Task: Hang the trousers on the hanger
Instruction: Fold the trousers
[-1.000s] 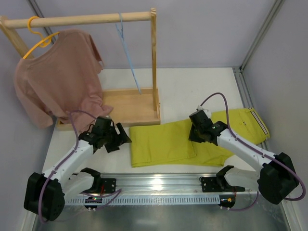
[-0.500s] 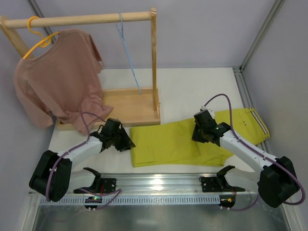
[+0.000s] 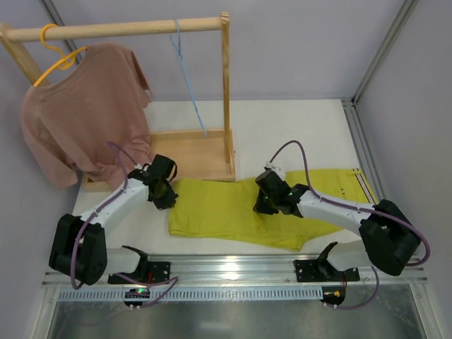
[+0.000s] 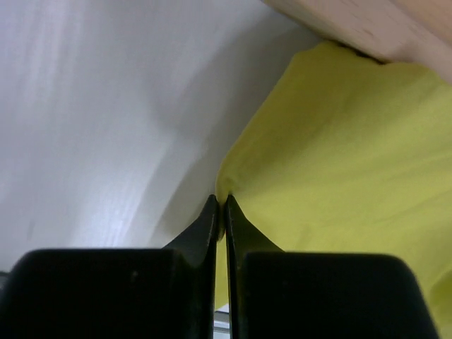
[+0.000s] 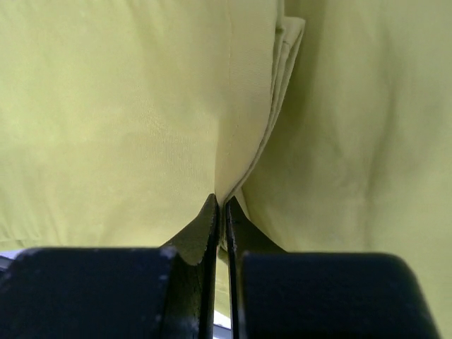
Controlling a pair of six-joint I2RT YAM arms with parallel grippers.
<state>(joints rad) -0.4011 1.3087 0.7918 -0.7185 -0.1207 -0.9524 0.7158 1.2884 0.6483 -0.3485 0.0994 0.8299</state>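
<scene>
At the far left a dusty-pink T-shirt (image 3: 85, 106) droops from a yellow hanger (image 3: 53, 41) on the wooden rail (image 3: 120, 30). Below it the left gripper (image 4: 220, 206) reaches low over the white worktop (image 3: 289, 134), its jaws pinched together on the left edge of the trousers (image 3: 219, 208), just in front of the rack's wooden base (image 3: 191, 155). Above, the thin light-blue hanger (image 3: 189, 81) hangs bare from the rail, well apart from the cloth. The trousers lie flat and folded across the worktop in front of the rack, one corner touching the base. Further right, the right gripper (image 5: 220, 206) presses down near the middle of the cloth, jaws nipped tight on a raised fold. Beyond it the trousers run on to the striped waistband (image 3: 362, 187) at the right end.
</scene>
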